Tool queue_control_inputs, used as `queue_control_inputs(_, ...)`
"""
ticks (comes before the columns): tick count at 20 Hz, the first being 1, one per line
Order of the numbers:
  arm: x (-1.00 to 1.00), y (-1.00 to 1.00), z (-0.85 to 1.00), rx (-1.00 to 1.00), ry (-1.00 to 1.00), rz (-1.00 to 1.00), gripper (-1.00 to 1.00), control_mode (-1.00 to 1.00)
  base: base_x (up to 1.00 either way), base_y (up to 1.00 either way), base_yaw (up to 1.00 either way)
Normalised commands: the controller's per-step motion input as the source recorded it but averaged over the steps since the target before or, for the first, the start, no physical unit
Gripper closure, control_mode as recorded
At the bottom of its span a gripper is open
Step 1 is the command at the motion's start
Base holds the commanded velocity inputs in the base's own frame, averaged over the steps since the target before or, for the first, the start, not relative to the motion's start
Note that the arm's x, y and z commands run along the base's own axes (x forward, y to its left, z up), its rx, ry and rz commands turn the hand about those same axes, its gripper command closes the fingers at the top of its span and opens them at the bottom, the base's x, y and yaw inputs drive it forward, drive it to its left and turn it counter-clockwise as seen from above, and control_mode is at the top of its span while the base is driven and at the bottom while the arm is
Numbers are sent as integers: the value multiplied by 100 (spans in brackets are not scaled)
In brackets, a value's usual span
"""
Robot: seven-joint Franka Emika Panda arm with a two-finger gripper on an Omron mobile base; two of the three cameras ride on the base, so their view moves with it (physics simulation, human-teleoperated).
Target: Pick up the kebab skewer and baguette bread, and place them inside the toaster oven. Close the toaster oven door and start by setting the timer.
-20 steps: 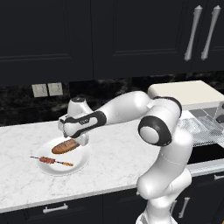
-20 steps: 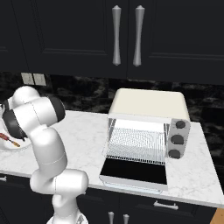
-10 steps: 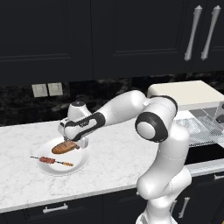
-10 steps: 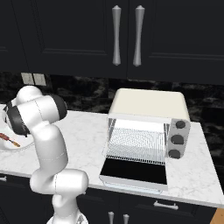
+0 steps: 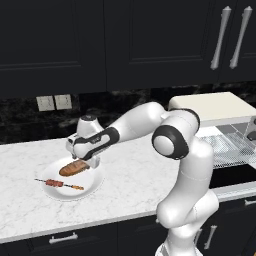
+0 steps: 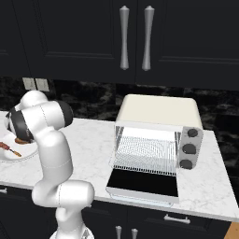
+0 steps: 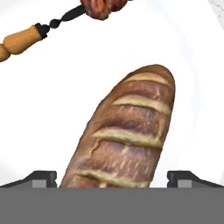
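Over the last second the hand [image 5: 81, 161] dropped right onto the baguette bread [image 5: 74, 168] on the plate [image 5: 92, 186] near the surface's left end, fingers spread around it, so a grab looks imminent.

No legible text, labels or numbers anywhere, perhaps faint unreadable marks by the toaster oven [image 6: 158, 144] knobs.
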Motion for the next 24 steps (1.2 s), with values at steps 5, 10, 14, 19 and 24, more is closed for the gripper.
queue_control_inputs(5,0,8,-3,0,0,0,-100,-100,0,0,0)
queue_control_inputs(10,0,1,-16,0,0,0,-100,-100,0,0,0)
queue_control_inputs(14,0,1,-2,0,0,0,-100,-100,0,0,0)
queue_control_inputs(19,0,0,0,0,0,0,-100,-100,0,0,0)
queue_control_inputs(24,0,0,0,0,0,0,100,-100,0,0,0)
